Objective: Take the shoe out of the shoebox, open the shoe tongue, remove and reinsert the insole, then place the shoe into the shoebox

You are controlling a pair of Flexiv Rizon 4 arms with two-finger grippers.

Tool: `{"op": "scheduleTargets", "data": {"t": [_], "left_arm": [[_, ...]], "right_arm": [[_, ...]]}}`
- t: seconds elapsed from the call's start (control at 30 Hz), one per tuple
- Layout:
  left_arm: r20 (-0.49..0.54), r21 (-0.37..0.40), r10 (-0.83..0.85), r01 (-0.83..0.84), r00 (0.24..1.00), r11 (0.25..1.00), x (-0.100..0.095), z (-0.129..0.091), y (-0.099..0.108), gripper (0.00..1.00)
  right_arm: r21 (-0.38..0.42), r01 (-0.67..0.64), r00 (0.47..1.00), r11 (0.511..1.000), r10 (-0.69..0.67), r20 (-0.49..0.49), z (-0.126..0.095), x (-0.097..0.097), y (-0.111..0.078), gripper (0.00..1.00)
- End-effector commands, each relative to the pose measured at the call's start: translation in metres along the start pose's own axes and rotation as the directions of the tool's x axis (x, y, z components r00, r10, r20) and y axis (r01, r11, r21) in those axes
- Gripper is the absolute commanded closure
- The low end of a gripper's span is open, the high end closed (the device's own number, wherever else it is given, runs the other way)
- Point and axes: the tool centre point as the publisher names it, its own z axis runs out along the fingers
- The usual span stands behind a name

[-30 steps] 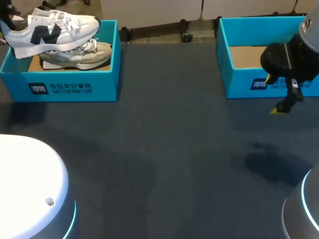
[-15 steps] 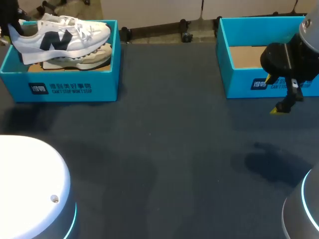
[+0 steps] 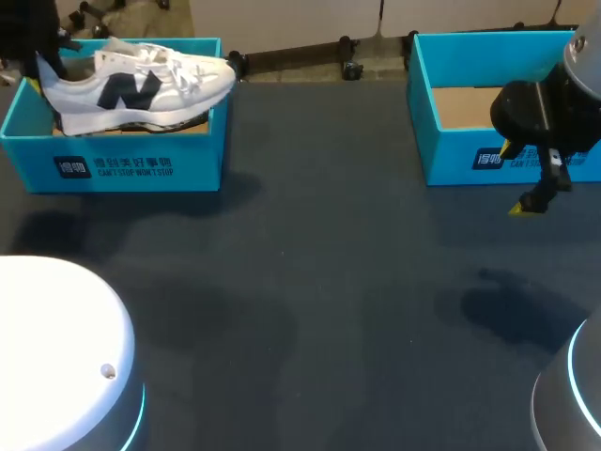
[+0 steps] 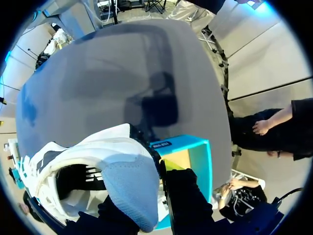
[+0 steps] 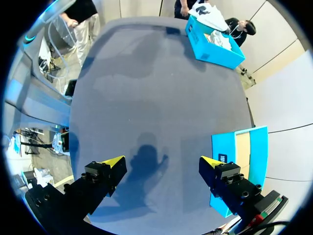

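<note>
- Shoe, a white lace-up trainer with a dark blue side logo point(image 3: 141, 85): it is held above the open teal cardboard shoebox point(image 3: 141, 167), with the toe projecting past the box's right wall.
- My left gripper point(image 3: 39, 68) is clamped on the heel.
- My right gripper point(image 5: 161, 164) hangs over the dark grey table point(image 3: 319, 282), fingers apart and empty.
- I judge the removal step to be in hand. Keep the sole above the box wall, carry the shoe level, and set it sole-down mid-table within the right arm's reach.

shoe point(image 3: 141, 85) over left shoebox point(image 3: 131, 169), second shoebox point(image 3: 451, 158) at right
</note>
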Motion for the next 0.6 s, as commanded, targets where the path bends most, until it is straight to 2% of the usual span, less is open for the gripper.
{"op": "scheduleTargets", "data": {"t": [0.03,0.3,0.6], "left_arm": [[-0.018,-0.017,-0.004,0.004,1.0,1.0,-0.019,-0.004,-0.012,1.0],[-0.02,-0.02,-0.008,0.008,1.0,1.0,-0.053,-0.009,-0.027,1.0],[-0.035,-0.017,0.012,-0.013,0.999,1.0,-0.102,-0.017,-0.053,1.0]], "right_arm": [[0.003,-0.001,1.0,1.0,0.001,-0.002,0.001,-0.001,0.001,0.0],[0.003,-0.001,1.0,1.0,0.001,-0.002,0.001,-0.001,0.001,0.0],[0.003,-0.001,1.0,1.0,0.001,-0.002,0.001,-0.001,0.001,0.0]]}}
